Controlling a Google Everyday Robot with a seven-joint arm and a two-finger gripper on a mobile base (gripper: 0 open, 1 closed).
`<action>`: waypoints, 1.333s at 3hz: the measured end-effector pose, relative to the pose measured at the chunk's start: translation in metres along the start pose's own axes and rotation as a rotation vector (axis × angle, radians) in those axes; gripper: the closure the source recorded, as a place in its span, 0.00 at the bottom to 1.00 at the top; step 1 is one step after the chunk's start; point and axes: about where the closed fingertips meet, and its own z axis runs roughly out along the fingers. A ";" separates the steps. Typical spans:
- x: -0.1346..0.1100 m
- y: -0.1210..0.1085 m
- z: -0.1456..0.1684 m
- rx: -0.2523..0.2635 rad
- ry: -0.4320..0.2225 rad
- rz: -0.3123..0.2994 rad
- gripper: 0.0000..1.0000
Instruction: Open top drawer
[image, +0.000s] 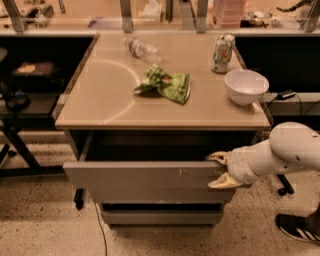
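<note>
Right, the top drawer (145, 180) stands partly out from under the table (95, 102), its dark inside showing behind the flat grey front. The gripper (218, 170) is at the right end of that front, on a white arm coming in from the right. Its fingers (218, 157) are spread apart, one above the other. The upper one sits at the front's top edge and the lower one lies against the face, just right of the white scuffs (180, 172). On the tabletop are a bowl (246, 86), a can (223, 46), a bottle (140, 47) and a green bag (167, 85). A narrower drawer (160, 216) shows below.
</note>
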 end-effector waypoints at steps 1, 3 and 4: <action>-0.007 0.005 -0.003 -0.006 -0.008 -0.007 0.65; -0.006 0.037 -0.016 -0.011 -0.030 -0.007 1.00; -0.006 0.056 -0.020 -0.013 -0.037 0.000 1.00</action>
